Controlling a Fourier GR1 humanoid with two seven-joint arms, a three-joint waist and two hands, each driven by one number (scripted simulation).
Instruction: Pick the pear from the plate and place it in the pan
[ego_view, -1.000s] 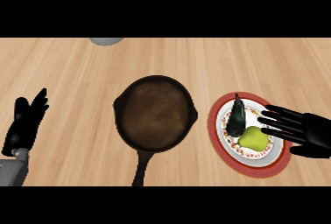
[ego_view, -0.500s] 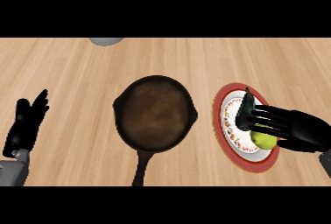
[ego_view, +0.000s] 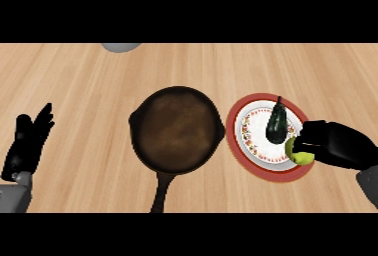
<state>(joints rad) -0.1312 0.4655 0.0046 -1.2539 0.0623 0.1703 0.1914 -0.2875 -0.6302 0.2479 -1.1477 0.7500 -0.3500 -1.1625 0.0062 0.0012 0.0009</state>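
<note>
Right hand: fingers curled round the pear
Pear: in that hand, over the plate edge
Pan: left of right hand
Left hand: fingers straight, resting at left edge

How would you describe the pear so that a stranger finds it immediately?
Right of the dark pan lies a red-rimmed plate. At its right edge, the right hand curls round the pear. It is small and yellow-green, unlike the long dark vegetable beside it.
</note>
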